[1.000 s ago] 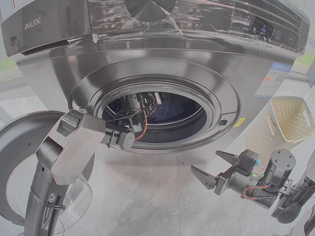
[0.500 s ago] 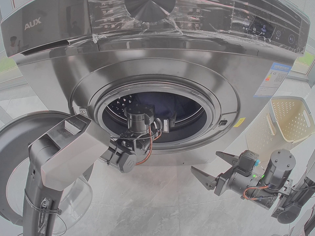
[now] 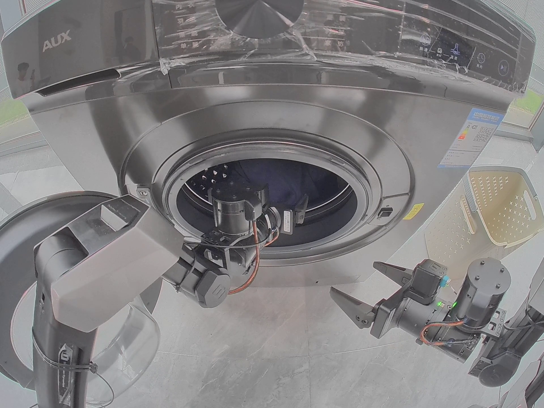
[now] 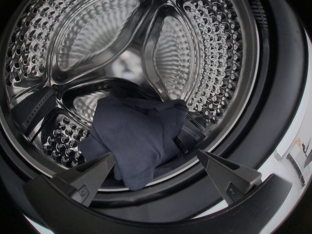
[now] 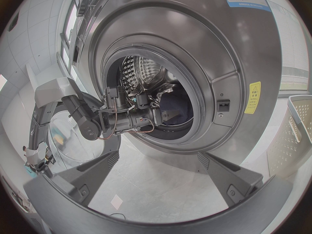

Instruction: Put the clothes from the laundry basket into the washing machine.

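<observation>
A dark navy garment (image 4: 139, 137) lies in a heap on the floor of the washing machine's drum (image 4: 97, 43), also seen through the round opening (image 3: 294, 179). My left gripper (image 3: 292, 216) hangs at the mouth of the opening, open, with nothing between its fingers; the garment lies just beyond its fingertips (image 4: 109, 161). My right gripper (image 3: 354, 279) is low over the floor to the right of the opening, open and holding nothing. The cream perforated laundry basket (image 3: 498, 205) stands at the far right beside the machine.
The washing machine's door (image 3: 34, 245) stands swung open at the left, its glass bowl (image 3: 130, 341) behind my left arm. A grey rubber seal (image 4: 279, 91) rings the opening. Pale tiled floor (image 3: 272, 341) lies bare in front of the machine.
My left arm has drawn back out of the drum, so its gripper now sits at the mouth of the opening. The right arm has not moved.
</observation>
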{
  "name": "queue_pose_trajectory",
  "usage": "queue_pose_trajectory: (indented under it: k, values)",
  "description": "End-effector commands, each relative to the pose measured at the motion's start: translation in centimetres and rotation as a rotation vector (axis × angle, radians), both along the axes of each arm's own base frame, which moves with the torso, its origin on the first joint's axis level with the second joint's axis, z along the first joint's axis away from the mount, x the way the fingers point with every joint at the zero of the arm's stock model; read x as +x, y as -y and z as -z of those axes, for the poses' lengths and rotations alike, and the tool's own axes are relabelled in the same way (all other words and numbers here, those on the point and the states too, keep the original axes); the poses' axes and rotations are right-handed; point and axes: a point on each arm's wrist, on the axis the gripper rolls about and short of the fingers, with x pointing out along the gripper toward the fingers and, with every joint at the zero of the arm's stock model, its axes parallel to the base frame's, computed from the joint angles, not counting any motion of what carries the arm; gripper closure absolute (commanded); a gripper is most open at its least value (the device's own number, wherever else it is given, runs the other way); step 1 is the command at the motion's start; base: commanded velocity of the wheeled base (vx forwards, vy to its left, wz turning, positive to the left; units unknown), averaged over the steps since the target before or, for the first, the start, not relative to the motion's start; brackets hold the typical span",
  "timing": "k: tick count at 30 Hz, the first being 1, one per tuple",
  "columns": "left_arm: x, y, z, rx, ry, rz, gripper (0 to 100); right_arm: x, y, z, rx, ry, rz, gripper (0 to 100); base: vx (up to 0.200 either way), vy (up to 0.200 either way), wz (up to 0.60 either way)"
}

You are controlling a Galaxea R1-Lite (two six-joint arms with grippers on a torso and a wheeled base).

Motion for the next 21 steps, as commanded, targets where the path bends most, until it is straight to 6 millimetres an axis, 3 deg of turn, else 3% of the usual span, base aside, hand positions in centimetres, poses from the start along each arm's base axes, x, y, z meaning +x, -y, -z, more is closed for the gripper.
queue_pose_trajectory:
  k: [1, 5, 8, 11, 15, 21]
  values:
    - [-1.7, -0.2, 0.1, 0.014, -0.026, 0.032, 0, 0.1, 0.2, 0.0, 0.000, -0.001, 0.006, 0, 0.000, 0.000, 0.00]
    - [-5.5, 0.2, 1.0, 0.053, -0.077, 0.092, 0, -0.5, 0.7, 0.6, -0.036, -0.020, 0.006, 0, 0.000, 0.000, 0.00]
    - [-6.9, 0.1, 1.0, 0.047, -0.072, 0.113, 0, -0.9, 1.1, 1.0, -0.065, -0.027, 0.009, 0, 0.000, 0.000, 0.00]
    - [-10.1, -0.3, 0.4, 0.035, -0.064, 0.162, 0, -1.0, 2.6, 0.6, -0.078, -0.017, 0.052, 0, 0.000, 0.000, 0.00]
    - [-15.3, -1.8, -0.1, 0.023, -0.108, 0.278, 0, -0.4, 4.9, -0.2, -0.075, 0.027, 0.129, 0, 0.000, 0.000, 0.00]
    - [-20.0, -4.9, -0.6, 0.017, -0.109, 0.356, 0, -0.7, 6.8, -2.3, -0.021, 0.117, 0.137, 0, 0.000, 0.000, 0.00]
